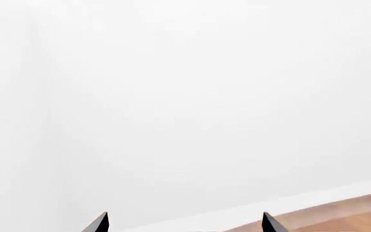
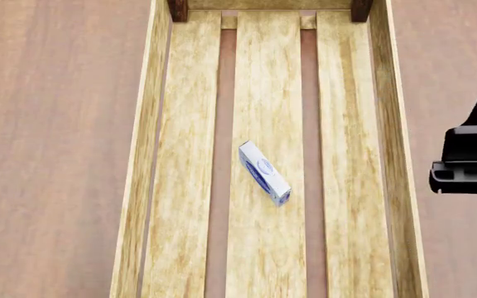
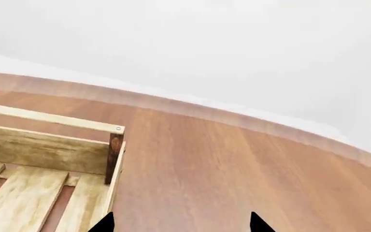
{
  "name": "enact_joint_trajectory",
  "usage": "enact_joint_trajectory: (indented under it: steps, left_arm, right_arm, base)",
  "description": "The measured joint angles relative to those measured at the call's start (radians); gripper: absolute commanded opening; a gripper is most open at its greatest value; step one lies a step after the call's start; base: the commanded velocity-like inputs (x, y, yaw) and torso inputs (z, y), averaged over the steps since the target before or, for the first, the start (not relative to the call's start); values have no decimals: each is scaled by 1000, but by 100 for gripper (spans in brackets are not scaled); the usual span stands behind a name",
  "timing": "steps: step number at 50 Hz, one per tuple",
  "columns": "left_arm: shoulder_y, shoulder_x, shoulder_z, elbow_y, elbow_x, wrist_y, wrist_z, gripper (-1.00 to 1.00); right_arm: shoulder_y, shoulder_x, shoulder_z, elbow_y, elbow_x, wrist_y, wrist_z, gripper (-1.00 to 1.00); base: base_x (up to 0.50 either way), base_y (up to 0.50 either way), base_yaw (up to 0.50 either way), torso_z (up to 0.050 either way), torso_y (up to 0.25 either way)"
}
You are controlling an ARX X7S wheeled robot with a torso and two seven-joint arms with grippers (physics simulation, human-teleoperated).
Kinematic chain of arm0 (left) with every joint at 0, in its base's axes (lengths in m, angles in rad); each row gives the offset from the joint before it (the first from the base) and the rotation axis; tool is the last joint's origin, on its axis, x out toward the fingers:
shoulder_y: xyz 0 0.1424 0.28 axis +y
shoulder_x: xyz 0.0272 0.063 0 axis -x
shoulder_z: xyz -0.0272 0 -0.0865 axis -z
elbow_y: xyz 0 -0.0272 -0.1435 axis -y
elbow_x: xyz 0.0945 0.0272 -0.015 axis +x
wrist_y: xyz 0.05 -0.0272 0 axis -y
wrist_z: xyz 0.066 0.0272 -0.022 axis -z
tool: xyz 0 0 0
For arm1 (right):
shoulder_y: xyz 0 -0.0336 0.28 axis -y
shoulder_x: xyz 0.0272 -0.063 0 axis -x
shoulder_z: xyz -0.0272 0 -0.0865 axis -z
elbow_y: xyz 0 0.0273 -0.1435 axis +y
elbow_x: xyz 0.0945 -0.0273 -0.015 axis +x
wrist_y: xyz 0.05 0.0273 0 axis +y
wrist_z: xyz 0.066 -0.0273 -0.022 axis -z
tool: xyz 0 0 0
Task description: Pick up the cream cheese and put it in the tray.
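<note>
You are looking down at a brown wooden table. The tray is sitting directly on it, its pale slats showing the same brown boards through the gaps between them.

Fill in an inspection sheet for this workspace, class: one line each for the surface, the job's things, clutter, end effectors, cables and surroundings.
Surface: brown wooden table, bare where visible.
Job's things: cream cheese lies tilted on the middle slat inside the tray, touching neither side wall.
Clutter: nothing seen.
End effectors: right end effector open and empty, beside the tray's right wall, outside it; left end effector open and empty, facing a white wall.
Cables: nothing seen.
Surroundings: plain white wall beyond the table edge.
</note>
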Motion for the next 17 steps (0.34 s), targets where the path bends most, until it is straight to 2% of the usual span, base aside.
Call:
enact_joint_trajectory:
  steps: [17]
  left_arm:
    - [-132, -27, -51, 138, -34, -86, -26, 100]
  right_arm:
    - [-108, -16, 80, -190, -182, -152, 95, 100]
  base:
    - [0, 0, 0, 0, 0]
